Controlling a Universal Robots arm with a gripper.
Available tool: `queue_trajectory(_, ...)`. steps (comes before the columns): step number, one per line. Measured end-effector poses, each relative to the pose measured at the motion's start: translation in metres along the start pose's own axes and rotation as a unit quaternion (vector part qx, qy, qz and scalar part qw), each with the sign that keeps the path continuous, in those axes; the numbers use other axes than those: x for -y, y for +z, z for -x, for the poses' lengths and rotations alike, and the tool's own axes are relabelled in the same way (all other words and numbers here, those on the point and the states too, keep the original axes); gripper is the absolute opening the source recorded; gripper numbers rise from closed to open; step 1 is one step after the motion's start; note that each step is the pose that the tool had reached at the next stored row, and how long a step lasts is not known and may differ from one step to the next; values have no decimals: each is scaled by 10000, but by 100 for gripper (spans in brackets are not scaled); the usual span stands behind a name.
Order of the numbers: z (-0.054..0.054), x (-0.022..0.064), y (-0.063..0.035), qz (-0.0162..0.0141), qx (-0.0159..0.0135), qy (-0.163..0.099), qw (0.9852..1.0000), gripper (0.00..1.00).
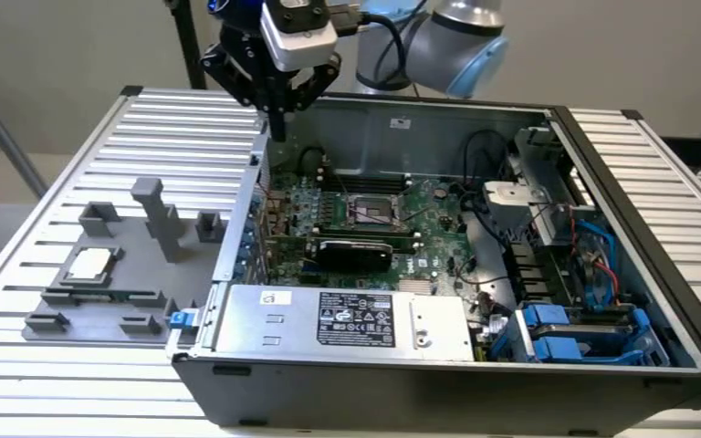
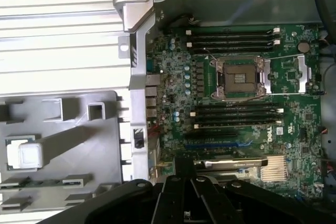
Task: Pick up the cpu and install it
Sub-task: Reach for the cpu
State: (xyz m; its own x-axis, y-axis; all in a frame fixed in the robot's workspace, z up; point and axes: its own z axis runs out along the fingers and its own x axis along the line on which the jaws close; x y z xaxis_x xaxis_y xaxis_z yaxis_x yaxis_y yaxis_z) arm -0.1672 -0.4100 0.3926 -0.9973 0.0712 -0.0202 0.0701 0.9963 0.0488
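The cpu (image 1: 88, 265), a small silvery square chip, lies flat in the grey fixture (image 1: 143, 292) on the slatted table at the exterior view's left. It also appears in the wrist view as the cpu (image 2: 30, 155). My gripper (image 1: 278, 128) hangs high above the case's back left wall, well away from the chip, its fingers shut together with nothing between them. The gripper (image 2: 185, 165) points down over the motherboard's edge. The silvery socket frame (image 1: 369, 212) stands open and bare on the green motherboard; in the wrist view the socket (image 2: 239, 78) lies between the memory slots.
The open computer case (image 1: 594, 182) holds a power supply (image 1: 344, 318), a graphics card (image 1: 350, 248), cables and blue drive clips (image 1: 570, 338). Upright grey posts (image 1: 156, 214) rise from the fixture near the chip. The case's metal wall (image 2: 137, 77) separates fixture and motherboard.
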Motion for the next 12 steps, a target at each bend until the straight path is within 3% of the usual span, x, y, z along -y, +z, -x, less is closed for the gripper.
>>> queue_trajectory(12,-538,134,-17,3,33,-1,10000,11)
